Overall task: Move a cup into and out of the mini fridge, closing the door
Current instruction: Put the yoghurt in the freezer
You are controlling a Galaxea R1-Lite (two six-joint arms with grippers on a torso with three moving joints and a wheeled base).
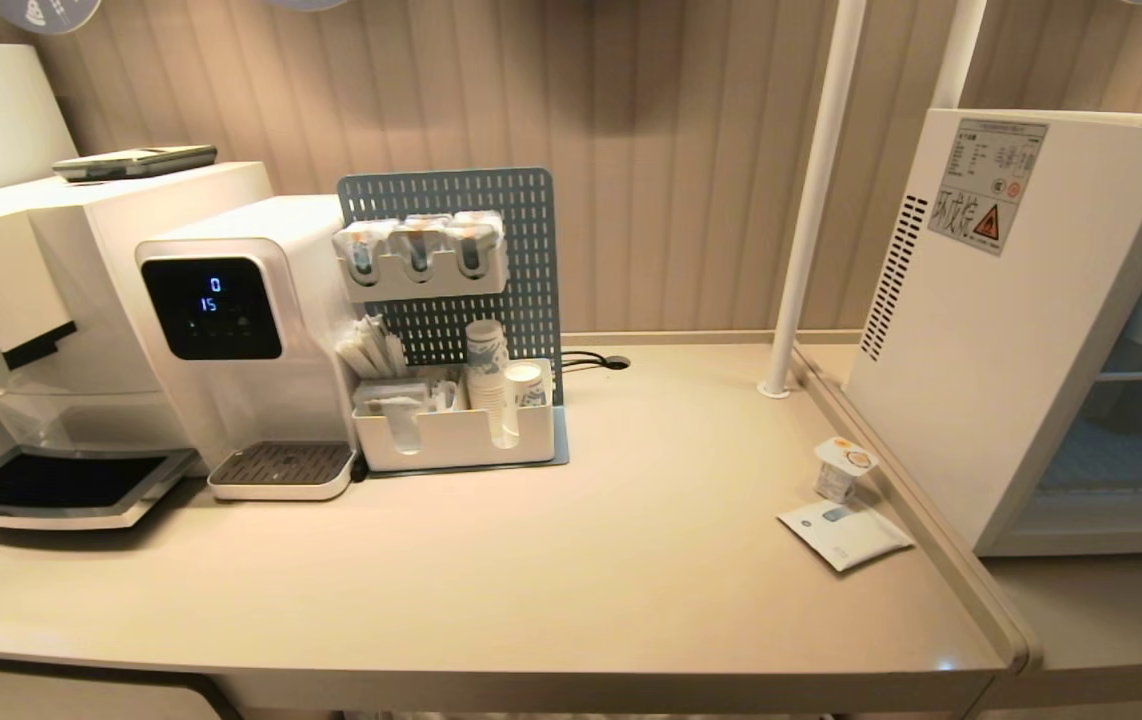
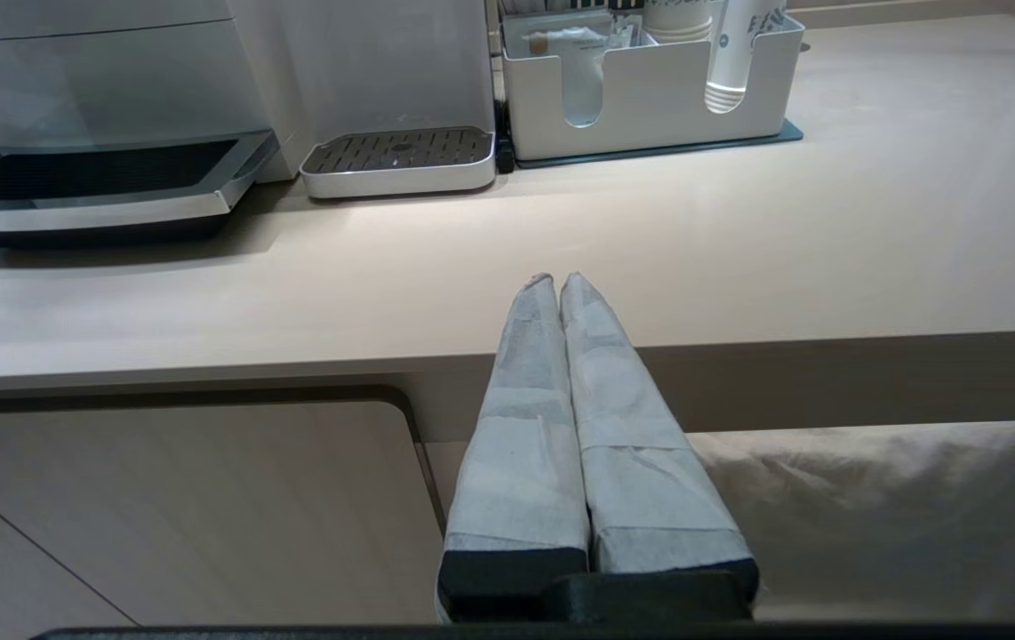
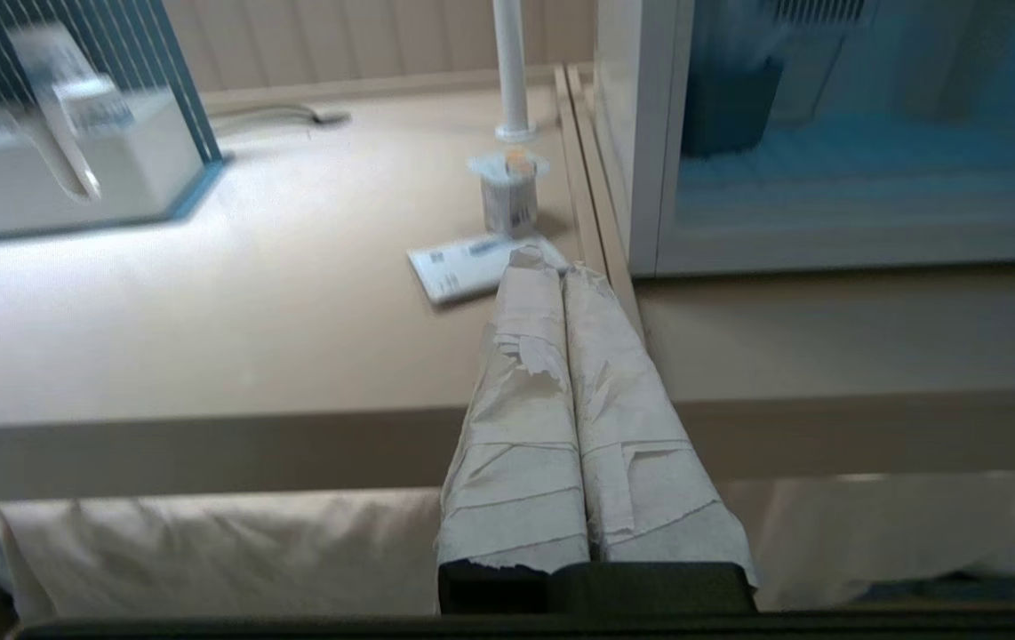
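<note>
The mini fridge (image 1: 1011, 330) is cut off at the frame edge, but part of its glass door can be made out. The cup (image 1: 843, 468) stands on the desk (image 1: 571, 560) just beside the fridge, next to a flat packet (image 1: 843, 532), ahead of the right hand (image 3: 552, 260). Both that and the left hand (image 2: 557, 281) are closed tight, empty, at the desk's front edge.

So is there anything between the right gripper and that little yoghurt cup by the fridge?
Yes, partly: a flat white packet lies on the counter just in front of the cup, between it and the right gripper, whose jaws are shut. Being flat, it probably won't block a reach over it.
</note>
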